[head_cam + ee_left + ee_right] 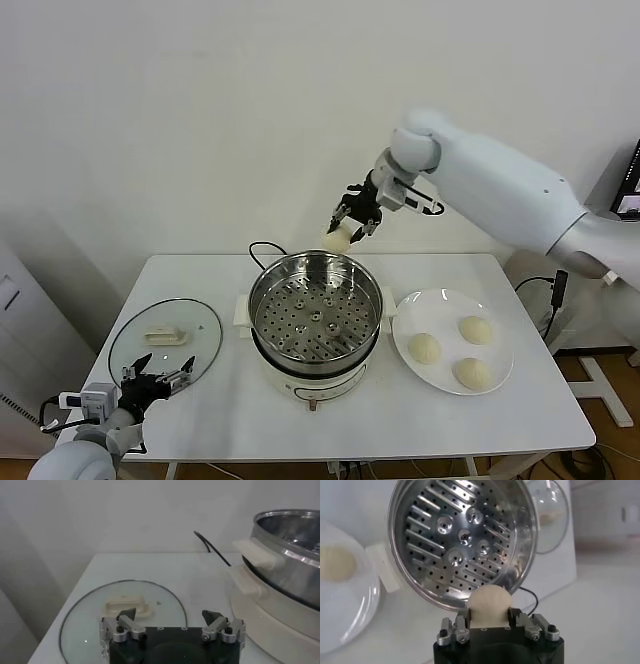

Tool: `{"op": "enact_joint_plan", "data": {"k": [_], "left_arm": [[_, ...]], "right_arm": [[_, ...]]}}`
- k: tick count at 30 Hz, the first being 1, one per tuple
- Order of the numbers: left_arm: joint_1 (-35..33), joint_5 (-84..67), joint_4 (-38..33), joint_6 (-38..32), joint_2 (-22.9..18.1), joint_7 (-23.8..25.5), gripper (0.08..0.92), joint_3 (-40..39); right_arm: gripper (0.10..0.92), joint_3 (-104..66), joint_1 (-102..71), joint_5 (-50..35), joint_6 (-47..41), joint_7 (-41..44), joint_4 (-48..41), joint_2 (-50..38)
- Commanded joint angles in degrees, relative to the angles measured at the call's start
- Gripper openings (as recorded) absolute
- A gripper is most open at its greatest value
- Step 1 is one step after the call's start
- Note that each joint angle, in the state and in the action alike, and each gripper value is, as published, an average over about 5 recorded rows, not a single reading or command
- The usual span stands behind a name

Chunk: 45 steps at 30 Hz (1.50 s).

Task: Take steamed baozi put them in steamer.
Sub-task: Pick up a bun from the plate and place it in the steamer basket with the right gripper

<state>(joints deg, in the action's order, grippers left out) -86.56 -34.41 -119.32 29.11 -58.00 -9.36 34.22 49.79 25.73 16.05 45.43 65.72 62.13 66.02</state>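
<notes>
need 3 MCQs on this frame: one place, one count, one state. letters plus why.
1. Where is the glass lid?
A. on the steamer
B. flat on the table, on the steamer's left
C. on the plate

2. How many baozi lie on the plate?
A. two
B. three
C. four

3. What is the state of the right gripper?
A. shut on a baozi
B. open and empty
C. resting on the plate

Answers:
1 B: the lid lies beside the steamer, near the left gripper, which is open.
2 B: three sit on it.
3 A: its fingers pinch a baozi above the steamer's far rim; the tray is empty.
</notes>
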Motion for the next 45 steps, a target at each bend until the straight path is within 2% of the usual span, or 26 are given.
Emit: {"op": "enact_joint_plan", "data": {"k": [1,30,33,38,42,45], "left_arm": [[0.0,0.1,0.0,0.0,0.0,0.0,0.823,0.0],[0.3,-0.1,0.0,0.0,-0.1,0.1,0.823,0.2],[0.3,-0.1,-0.1,0.0,0.0,0.1,0.823,0.3],[0.2,-0.1,-0.3,0.1,-0.1,0.1,0.823,0.5],[0.2,-0.2,-0.6,0.2,-0.2,0.1,0.823,0.5],[0.1,-0.2,-0.8,0.3,-0.3,0.1,0.823,0.5]], "right_arm": [[0.477,-2.2,-3.3,10.2,4.6,-0.1,0.3,3.8],[0.487,-5.7,-14.3,18.5,4.6,-0.2,-2.1,7.9],[0.545,-5.8,-14.4,18.6,4.6,-0.6,-1.8,7.6],[0.692,-5.4,-13.0,15.5,4.6,-1.5,-1.4,7.1],[0.790,-1.4,-6.7,5.8,3.5,-0.4,0.8,4.3],[0.818,3.5,-0.1,-4.2,-2.4,0.9,1.8,0.6]]}}
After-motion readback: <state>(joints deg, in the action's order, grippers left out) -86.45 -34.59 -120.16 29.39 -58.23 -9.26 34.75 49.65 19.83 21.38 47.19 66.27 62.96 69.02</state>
